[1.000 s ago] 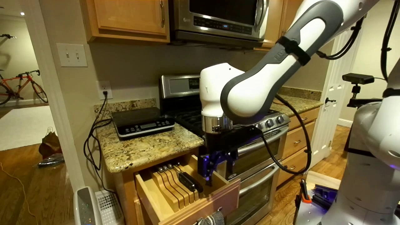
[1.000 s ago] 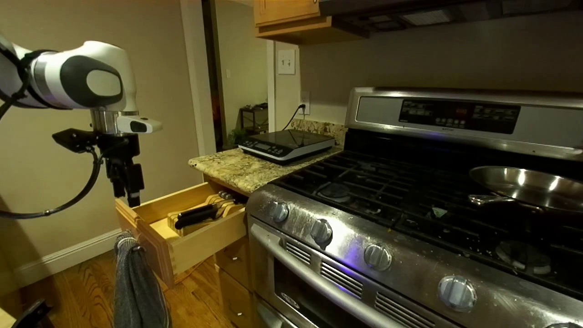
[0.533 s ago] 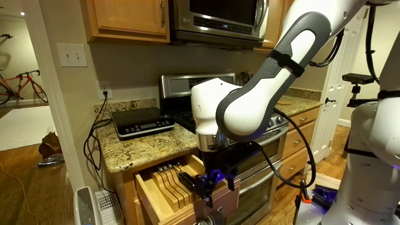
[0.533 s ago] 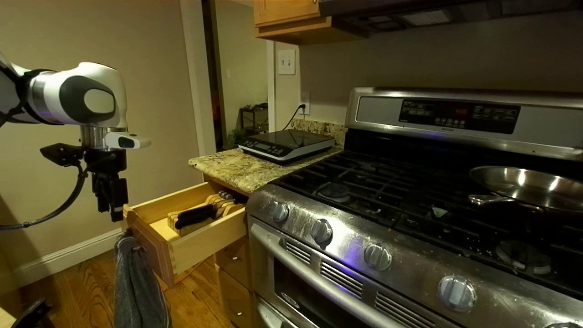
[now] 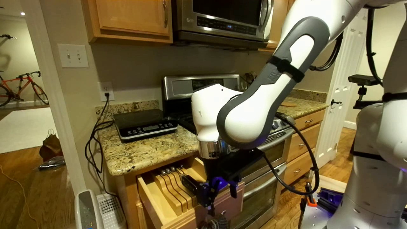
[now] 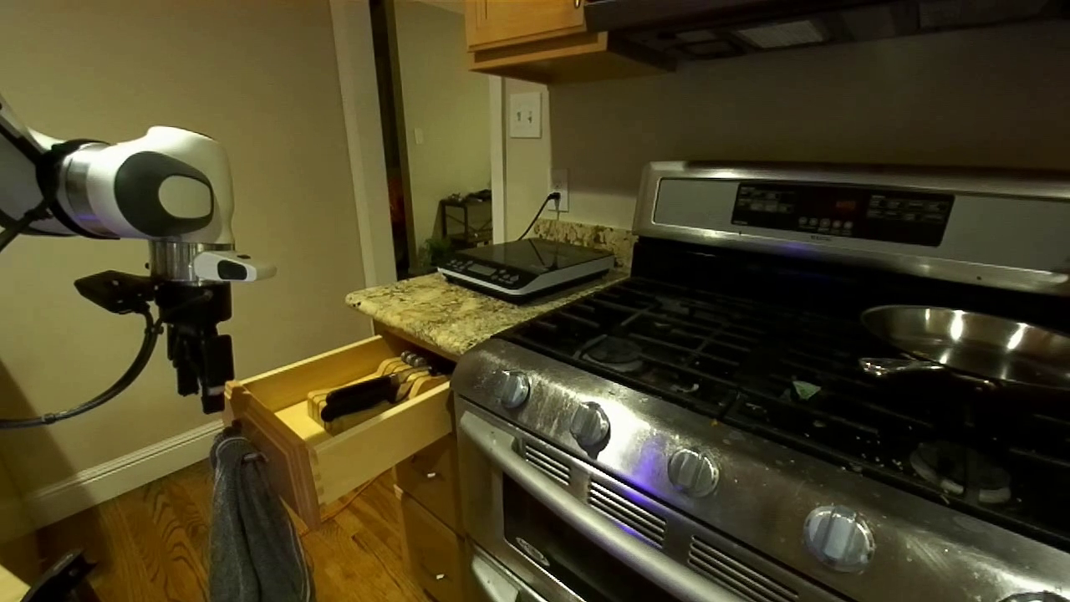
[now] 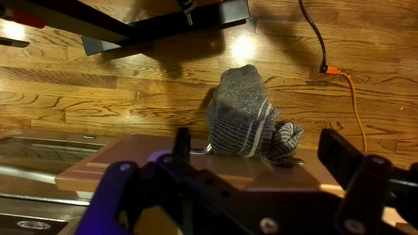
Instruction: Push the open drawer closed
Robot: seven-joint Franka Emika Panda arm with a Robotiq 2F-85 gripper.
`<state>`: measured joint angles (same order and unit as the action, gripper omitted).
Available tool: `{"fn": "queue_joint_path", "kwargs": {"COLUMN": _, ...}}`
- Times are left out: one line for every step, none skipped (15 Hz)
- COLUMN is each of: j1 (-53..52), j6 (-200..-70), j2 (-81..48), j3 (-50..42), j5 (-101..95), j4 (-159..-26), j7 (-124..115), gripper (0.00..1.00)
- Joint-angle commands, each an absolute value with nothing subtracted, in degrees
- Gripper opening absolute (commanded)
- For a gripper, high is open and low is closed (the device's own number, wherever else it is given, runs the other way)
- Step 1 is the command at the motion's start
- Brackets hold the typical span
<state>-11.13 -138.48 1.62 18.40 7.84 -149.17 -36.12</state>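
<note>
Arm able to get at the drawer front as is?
Probably yes: the jaws stand apart close by the drawer front, with nothing solid seen between, though contact can't be told. The towel hanging on it might get in the way lower down.

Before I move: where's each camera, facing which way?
Wrist view: on the arm, facing down past the drawer at towel and floor; tool shows.
An exterior view: above, in front of the drawer, facing counter and wall; arm, tool show.
An exterior view: by the stove, facing across it to the drawer's side; arm's end, tool show.
Both exterior views share drawer, hotplate, tool.
</note>
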Motion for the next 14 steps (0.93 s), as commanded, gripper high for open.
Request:
{"fn": "queue_joint_path", "kwargs": {"j1": -12.31, "j6": -139.62, "j2": 0.57, "j3": 17.19, "j5": 7.07, "j4": -149.17, "j7": -37.72, "gripper": 1.00}}
{"fn": "queue_joint_path", "kwargs": {"j1": -12.26, "j6": -140.96, "j2": -0.69, "j3": 17.10, "j5": 7.58, "j4": -149.05, "j7": -38.09, "gripper": 1.00}}
{"fn": "queue_joint_path", "kwargs": {"j1": -12.25, "j6": -141.79, "j2": -1.49, "j3": 17.03, "j5": 7.02, "j4": -149.01, "j7": -39.00, "gripper": 1.00}}
{"fn": "queue_joint_path", "kwargs": {"j1": -12.27, "j6": -144.20, "j2": -2.61, "j3": 16.85, "j5": 6.58, "j4": -149.19, "j7": -40.03, "gripper": 1.00}}
{"fn": "queue_joint_path", "kwargs": {"j1": -12.35, "j6": -145.81, "j2": -3.36, "j3": 16.63, "j5": 6.39, "j4": -149.21, "j7": -40.92, "gripper": 1.00}}
{"fn": "queue_joint_path", "kwargs": {"j1": -12.55, "j6": -148.03, "j2": -4.29, "j3": 16.41, "j5": 6.85, "j4": -149.24, "j7": -40.99, "gripper": 1.00}}
{"fn": "queue_joint_path", "kwargs": {"j1": -12.77, "j6": -150.11, "j2": -5.14, "j3": 16.16, "j5": 6.82, "j4": -149.30, "j7": -41.42, "gripper": 1.00}}
{"fn": "queue_joint_path", "kwargs": {"j1": -13.06, "j6": -152.05, "j2": -5.97, "j3": 15.84, "j5": 6.53, "j4": -149.32, "j7": -41.93, "gripper": 1.00}}
{"fn": "queue_joint_path", "kwargs": {"j1": -13.28, "j6": -153.51, "j2": -6.78, "j3": 15.57, "j5": 6.78, "j4": -149.25, "j7": -41.74, "gripper": 1.00}}
{"fn": "queue_joint_path", "kwargs": {"j1": -13.54, "j6": -154.88, "j2": -7.60, "j3": 15.21, "j5": 6.68, "j4": -149.21, "j7": -41.81, "gripper": 1.00}}
{"fn": "queue_joint_path", "kwargs": {"j1": -13.91, "j6": -155.93, "j2": -8.19, "j3": 14.76, "j5": 6.44, "j4": -149.20, "j7": -42.00, "gripper": 1.00}}
{"fn": "queue_joint_path", "kwargs": {"j1": -14.24, "j6": -156.91, "j2": -8.74, "j3": 14.36, "j5": 6.13, "j4": -149.16, "j7": -41.71, "gripper": 1.00}}
{"fn": "queue_joint_path", "kwargs": {"j1": -14.60, "j6": -157.96, "j2": -9.06, "j3": 13.92, "j5": 5.75, "j4": -149.19, "j7": -41.74, "gripper": 1.00}}
{"fn": "queue_joint_path", "kwargs": {"j1": -15.32, "j6": -159.08, "j2": -9.25, "j3": 13.02, "j5": 4.09, "j4": -149.16, "j7": -42.48, "gripper": 1.00}}
